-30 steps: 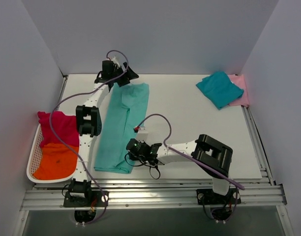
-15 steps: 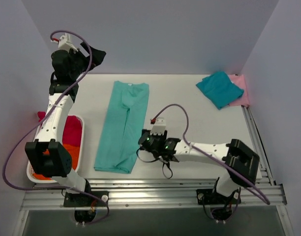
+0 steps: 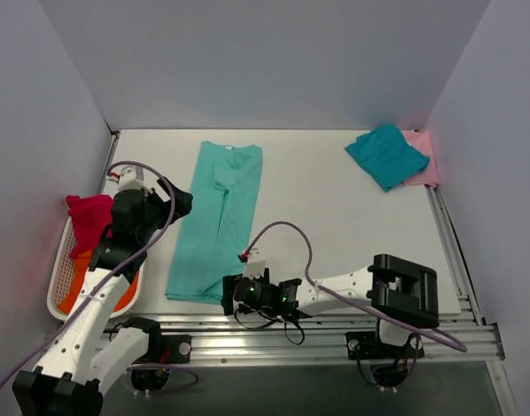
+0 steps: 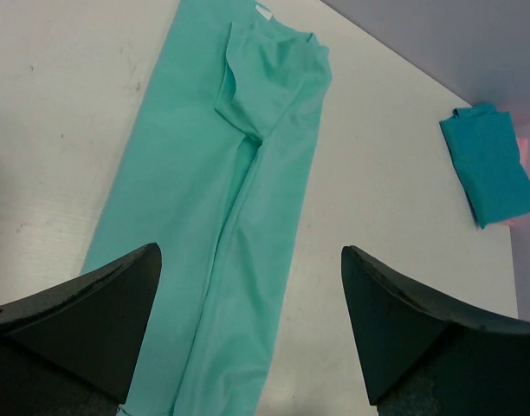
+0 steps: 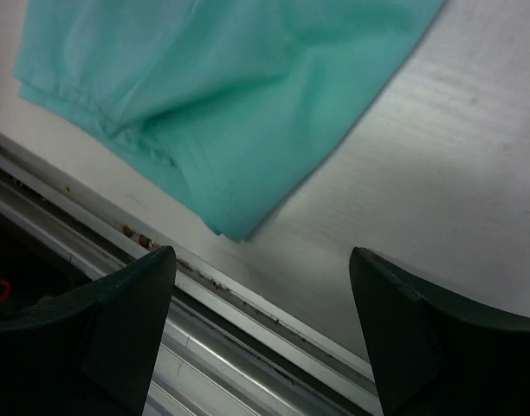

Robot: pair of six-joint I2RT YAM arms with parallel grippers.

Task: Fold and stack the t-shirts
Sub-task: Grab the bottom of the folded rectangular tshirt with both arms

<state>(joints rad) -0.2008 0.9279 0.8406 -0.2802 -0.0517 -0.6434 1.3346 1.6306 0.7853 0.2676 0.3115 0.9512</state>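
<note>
The light mint-green t-shirt (image 3: 217, 221) lies flat as a long narrow strip from the table's back to its front edge. My left gripper (image 3: 177, 201) hovers open just off its left side, and in the left wrist view the shirt (image 4: 239, 173) runs away between the spread fingers (image 4: 250, 286). My right gripper (image 3: 229, 295) is open and empty at the shirt's near right corner (image 5: 230, 87), its fingers (image 5: 262, 260) straddling bare table and rail. A folded darker teal t-shirt (image 3: 386, 156) rests on the pale pink one (image 3: 425, 160) at the back right.
A white mesh basket (image 3: 55, 286) stands at the left edge, holding the magenta-red t-shirt (image 3: 90, 221) and the orange t-shirt (image 3: 100, 286). Metal rails (image 3: 274, 342) run along the front edge under the right gripper. Walls close in the back and sides.
The right gripper opened, let go of the mint shirt's near edge and shifted toward the front rail. The left arm swung from the back left corner down beside the shirt.
</note>
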